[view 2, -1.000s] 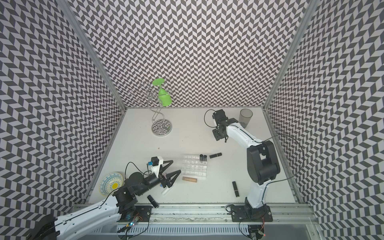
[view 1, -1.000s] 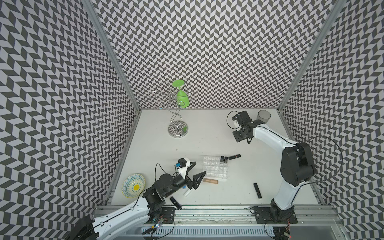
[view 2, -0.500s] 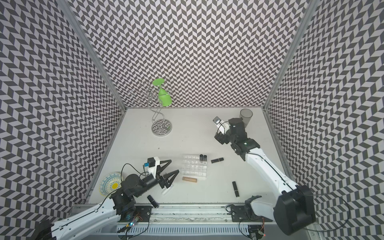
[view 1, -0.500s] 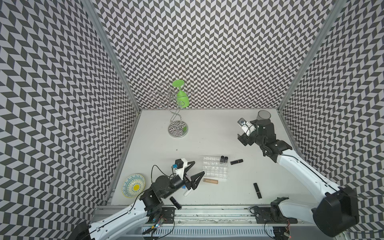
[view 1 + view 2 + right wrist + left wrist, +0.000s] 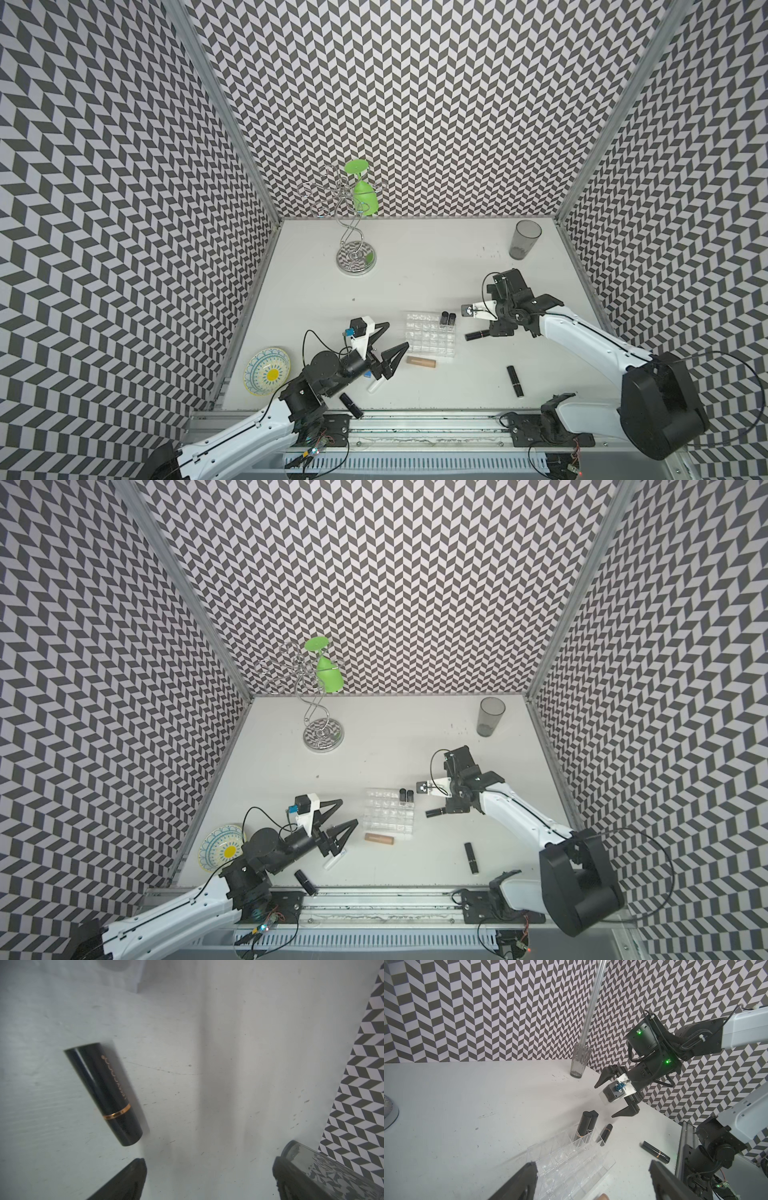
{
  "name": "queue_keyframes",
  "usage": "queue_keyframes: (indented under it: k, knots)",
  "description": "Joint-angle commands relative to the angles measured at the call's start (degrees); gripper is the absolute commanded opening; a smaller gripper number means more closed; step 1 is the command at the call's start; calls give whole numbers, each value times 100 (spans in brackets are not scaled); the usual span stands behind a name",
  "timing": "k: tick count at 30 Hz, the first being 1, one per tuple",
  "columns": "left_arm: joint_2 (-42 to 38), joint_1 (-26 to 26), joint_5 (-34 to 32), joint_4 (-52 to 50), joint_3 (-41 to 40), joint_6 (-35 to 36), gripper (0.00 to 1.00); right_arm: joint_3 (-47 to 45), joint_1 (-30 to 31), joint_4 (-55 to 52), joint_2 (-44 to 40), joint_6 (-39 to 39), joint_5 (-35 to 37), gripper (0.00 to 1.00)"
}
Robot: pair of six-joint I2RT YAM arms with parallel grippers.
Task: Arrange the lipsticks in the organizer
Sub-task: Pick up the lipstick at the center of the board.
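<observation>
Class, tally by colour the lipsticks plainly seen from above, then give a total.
Black lipsticks: 5
Tan lipstick: 1
White lipstick: 1
Total: 7
A bluish bit beside the white one is too hidden to count.

**Gold Lettering, None of It Legible**

A black lipstick (image 5: 104, 1093) lying on the surface (image 5: 207, 1043) just right of the organizer (image 5: 571, 1159) carries a line of gold lettering along its side, too blurred to read. An upright black lipstick (image 5: 582, 1126) in the organizer's far right corner shows faint print, too small to make out.
</observation>
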Motion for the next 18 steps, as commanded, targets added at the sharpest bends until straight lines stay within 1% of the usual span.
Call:
queue_keyframes:
  k: [1, 2, 6, 9, 11, 12, 13, 14, 15, 18]
  knots:
    - [-3, 16, -91, -67, -74, 90, 88, 53, 160, -506, 163, -498, -353, 99]
    - [2, 11, -122, -71, -73, 87, 88, 84, 301, -580, 183, -290, -258, 99]
    - [77, 16, -156, -32, -70, 84, 88, 126, 441, -897, -38, -129, -855, 100]
    - [129, 16, -141, -60, -30, 108, 88, -100, 569, -795, -44, -201, -857, 100]
    - [105, 16, -129, -54, -54, 92, 88, -246, 695, -635, -5, -181, -752, 97]
    - [91, 16, -153, -71, -63, 92, 88, -248, 705, -610, 46, -128, -734, 95]
    - [69, 14, -172, -68, -72, 91, 88, -232, 725, -616, 90, -86, -725, 88]
    - [51, 16, -190, -80, -78, 88, 88, -205, 759, -703, 146, -62, -730, 79]
    - [33, 16, -199, -97, -83, 90, 88, -215, 826, -742, 162, -20, -702, 77]
    - [24, 16, -226, -113, -82, 91, 88, -410, 1022, -741, 73, -4, -657, 78]
